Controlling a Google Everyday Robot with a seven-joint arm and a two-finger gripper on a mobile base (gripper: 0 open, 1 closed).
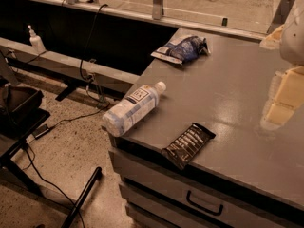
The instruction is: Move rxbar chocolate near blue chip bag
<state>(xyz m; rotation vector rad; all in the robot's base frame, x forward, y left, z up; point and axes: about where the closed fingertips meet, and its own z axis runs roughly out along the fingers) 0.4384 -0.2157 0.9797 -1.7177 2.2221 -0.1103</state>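
The rxbar chocolate [188, 145], a flat black wrapper with white lettering, lies at the front edge of the grey counter [228, 84], one end slightly over the edge. The blue chip bag [183, 48], wrinkly blue and white foil, lies at the counter's far left corner. My gripper [280, 101], cream and white, hangs above the counter's right side, to the right of the bar and well apart from it. It holds nothing that I can see.
A clear plastic water bottle [133, 108] lies on its side at the counter's left edge, between bar and bag. Drawers with a handle [204, 203] are below the counter. Cables, a stand and a dispenser bottle [35, 39] are on the left.
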